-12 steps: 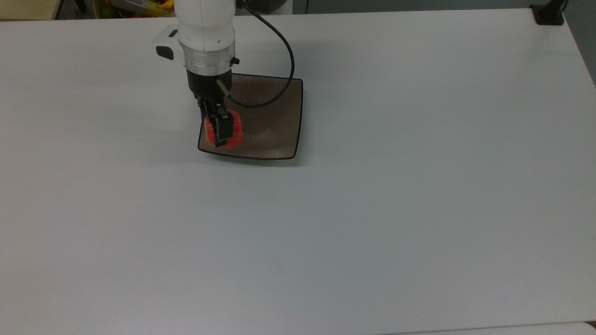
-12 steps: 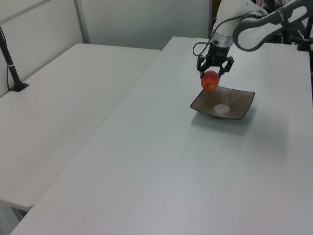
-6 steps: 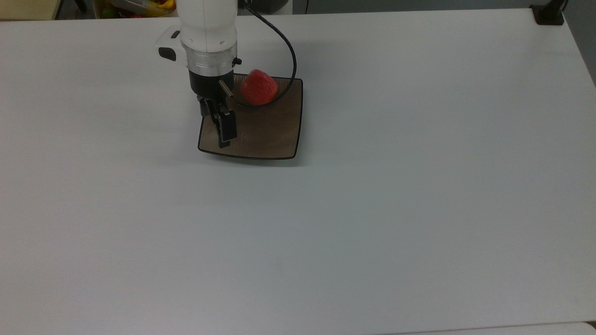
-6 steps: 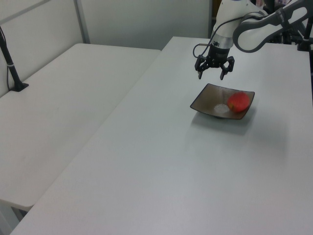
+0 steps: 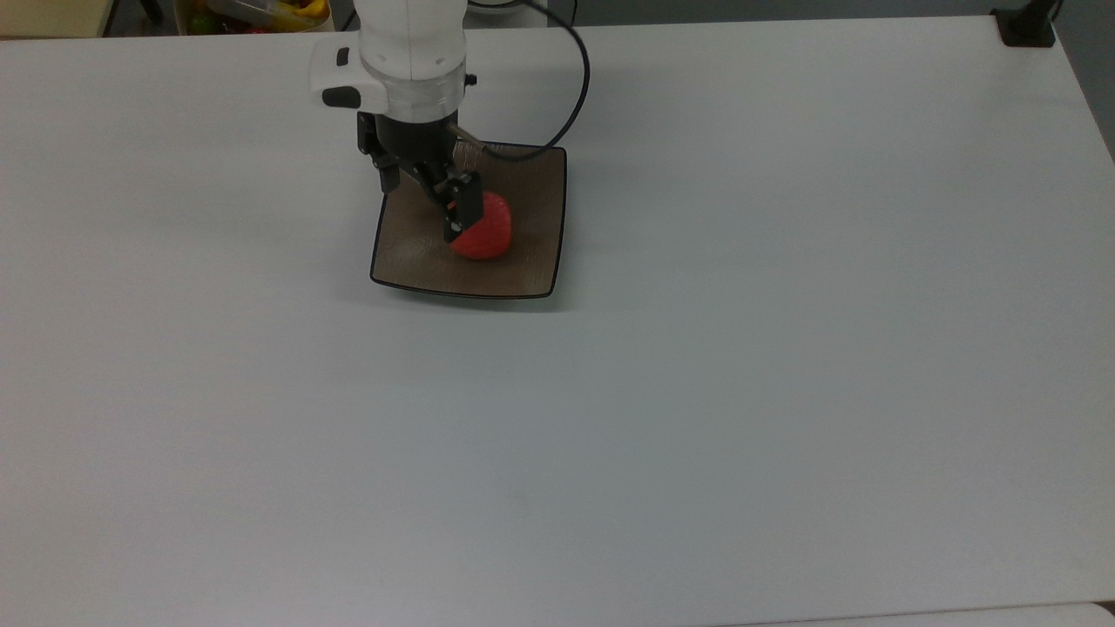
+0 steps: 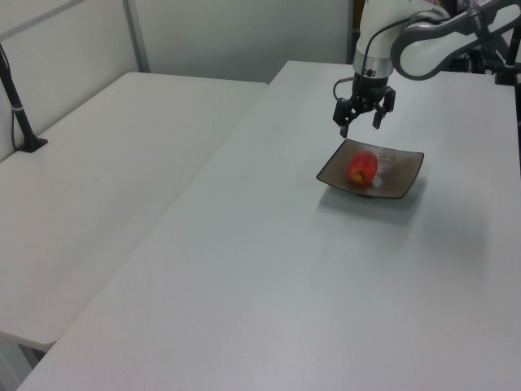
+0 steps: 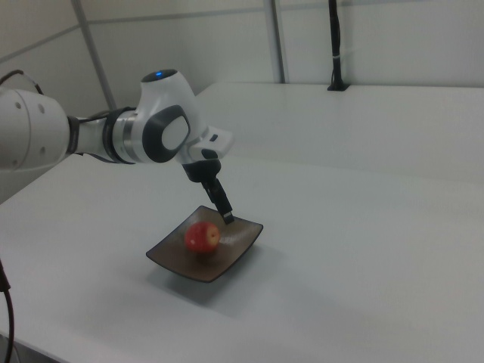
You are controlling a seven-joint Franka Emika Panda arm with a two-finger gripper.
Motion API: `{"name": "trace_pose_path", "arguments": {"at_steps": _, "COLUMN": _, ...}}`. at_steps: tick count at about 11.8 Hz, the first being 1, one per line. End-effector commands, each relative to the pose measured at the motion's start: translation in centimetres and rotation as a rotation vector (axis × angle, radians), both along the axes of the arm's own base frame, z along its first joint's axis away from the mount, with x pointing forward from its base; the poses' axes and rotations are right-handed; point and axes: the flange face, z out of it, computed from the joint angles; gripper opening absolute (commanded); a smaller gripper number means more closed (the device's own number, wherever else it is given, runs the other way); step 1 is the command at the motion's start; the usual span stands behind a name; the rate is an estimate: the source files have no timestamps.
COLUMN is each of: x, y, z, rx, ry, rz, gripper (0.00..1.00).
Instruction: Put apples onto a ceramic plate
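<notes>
A small red apple [image 5: 484, 230] lies on the square brown plate [image 5: 409, 257], a little right of the plate's middle in the top view. My gripper [image 5: 425, 195] hangs above the plate, open, with nothing between its fingers; one fingertip [image 5: 459, 212] overlaps the apple's left edge in the top view. In the left view the apple [image 6: 362, 167] sits in the plate [image 6: 404, 173] with clear air up to the gripper [image 6: 359, 124]. The right view shows the apple [image 7: 202, 237] free on the plate [image 7: 243, 234], below the gripper [image 7: 224, 211].
The plate stands on a wide white table [image 5: 697, 392]. A black cable [image 5: 578, 84] loops from the arm over the plate's far edge. A black clamp [image 5: 1026, 26] sits at the table's far right corner. A second white table [image 6: 106, 163] adjoins in the left view.
A second ago the gripper held the apple over the plate's corner. It let go, the apple rolled toward the far edge, then settled mid-plate. The gripper rose, turned and shifted slightly.
</notes>
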Motion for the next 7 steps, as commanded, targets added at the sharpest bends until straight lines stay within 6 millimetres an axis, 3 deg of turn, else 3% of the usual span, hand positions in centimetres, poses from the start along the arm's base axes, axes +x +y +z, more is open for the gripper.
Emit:
{"name": "trace_pose_path", "arguments": {"at_steps": 1, "x": -2.6, "y": 0.0, "z": 3.0, "rx": -0.060, "ry": 0.108, "rz": 0.283, "gripper": 1.00}}
{"name": "trace_pose_path", "arguments": {"at_steps": 3, "x": -3.8, "y": 0.0, "z": 4.1, "rx": -0.077, "ry": 0.184, "rz": 0.496, "gripper": 1.00}}
{"name": "trace_pose_path", "arguments": {"at_steps": 7, "x": -5.3, "y": 0.9, "z": 5.6, "rx": -0.057, "ry": 0.246, "rz": 0.722, "gripper": 1.00}}
